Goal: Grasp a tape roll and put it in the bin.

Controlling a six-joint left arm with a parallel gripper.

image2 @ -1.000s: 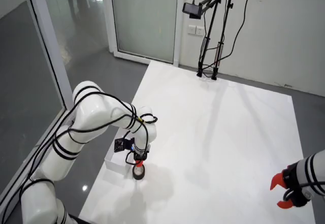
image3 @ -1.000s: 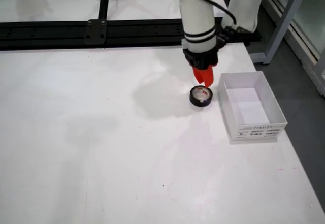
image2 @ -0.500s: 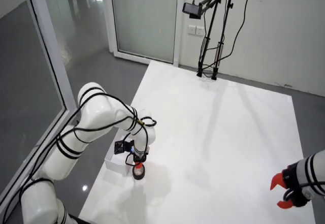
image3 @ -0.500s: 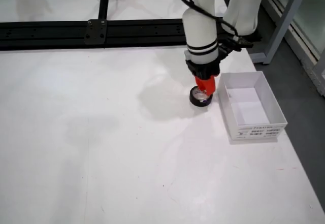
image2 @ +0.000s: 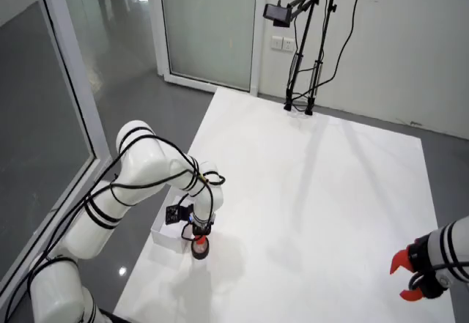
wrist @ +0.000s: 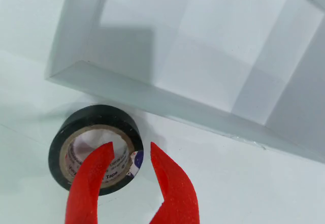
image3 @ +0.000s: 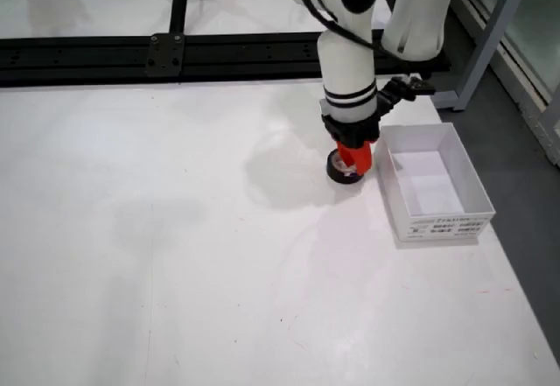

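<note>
The white table (image3: 175, 255) spreads out on every side of the gripper, which stands near one of its edges. In the view from the room's corner, the white arm (image2: 139, 173) bends down over that edge, and a second arm's red gripper (image2: 407, 279) shows far off at the opposite side of the table.

The white bin (image3: 430, 182) sits just beside the gripper, to its right in the view across the table. In the view that rides on the gripper it fills the space just beyond the fingertips, its near wall (wrist: 167, 99) running across the picture and its inside showing only bare white panels.

The red gripper (wrist: 131, 155) points straight down at the table. Its jaws are parted by a narrow gap and straddle one side of the tape roll (wrist: 95, 148): the left finger (wrist: 91, 183) lies over the roll's hole, the right finger (wrist: 170, 183) just outside its black rim. Whether the fingers press on the band cannot be told.

The tape roll is black with a pale printed core, lies flat on the table, and sits just short of the bin's near wall.
</note>
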